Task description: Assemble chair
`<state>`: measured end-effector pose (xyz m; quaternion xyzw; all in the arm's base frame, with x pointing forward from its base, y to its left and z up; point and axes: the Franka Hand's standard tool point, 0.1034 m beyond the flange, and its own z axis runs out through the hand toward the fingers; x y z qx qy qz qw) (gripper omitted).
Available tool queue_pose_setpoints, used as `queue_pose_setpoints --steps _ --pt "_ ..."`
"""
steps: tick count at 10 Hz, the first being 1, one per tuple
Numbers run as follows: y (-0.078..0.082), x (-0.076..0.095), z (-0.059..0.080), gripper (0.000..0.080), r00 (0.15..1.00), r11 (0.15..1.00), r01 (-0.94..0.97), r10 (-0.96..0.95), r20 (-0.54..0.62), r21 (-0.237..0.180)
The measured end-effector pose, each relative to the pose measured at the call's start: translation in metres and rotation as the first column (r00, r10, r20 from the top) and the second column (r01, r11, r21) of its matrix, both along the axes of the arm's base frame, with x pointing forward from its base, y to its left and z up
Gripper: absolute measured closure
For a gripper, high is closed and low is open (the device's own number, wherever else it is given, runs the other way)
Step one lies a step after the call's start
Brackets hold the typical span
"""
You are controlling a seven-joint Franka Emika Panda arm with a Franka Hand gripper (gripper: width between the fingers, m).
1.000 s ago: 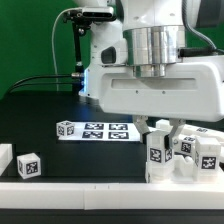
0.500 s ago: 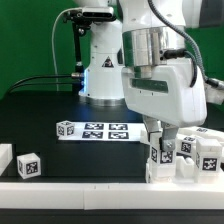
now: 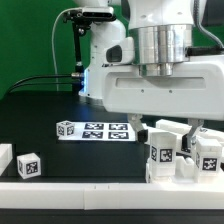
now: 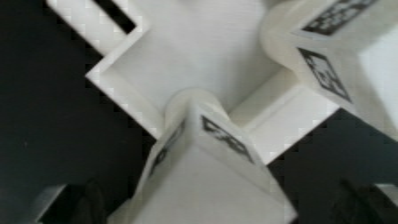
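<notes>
The chair's white tagged parts stand joined in a blocky cluster (image 3: 180,152) at the table's front, on the exterior view's right. My gripper (image 3: 168,128) hangs straight over the cluster, and its top shows below the broad white hand. In the wrist view an upright white tagged bar (image 4: 205,150) rises between my jaws (image 4: 214,212) from a white angular panel (image 4: 196,60) below. The dark fingers (image 4: 64,206) stand wide apart at the frame's corners, with dark gaps between them and the bar. The gripper looks open around the bar.
The marker board (image 3: 105,131) lies mid-table with a small tagged cube (image 3: 67,128) at its left end. Another tagged white cube (image 3: 28,165) and a white block (image 3: 5,158) sit at the front left. The robot's base (image 3: 100,60) stands behind.
The hand turned about its vertical axis over the chair cluster: broad face toward the camera, then swung sideways, now broad face again. The cluster and loose parts stayed in place.
</notes>
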<state>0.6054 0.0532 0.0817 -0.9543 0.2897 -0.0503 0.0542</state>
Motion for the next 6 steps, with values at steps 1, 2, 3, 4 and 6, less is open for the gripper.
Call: queue_pose_setpoints --steps 1,2,3,4,6 --pt "0.000 0.000 0.000 0.0152 0.998 0.998 -0.065 0.065 0.004 -0.009" --pt "0.001 0.000 0.000 0.0151 0.992 0.992 -0.125 0.126 0.007 -0.019" --pt "0.012 0.000 0.000 0.0151 0.939 0.936 -0.341 0.343 0.011 -0.086" --pt "0.014 -0.001 -0.001 0.0151 0.936 0.933 -0.350 0.352 0.009 -0.085" --pt "0.012 -0.001 -0.001 0.0263 0.947 0.945 -0.319 0.321 0.010 -0.078"
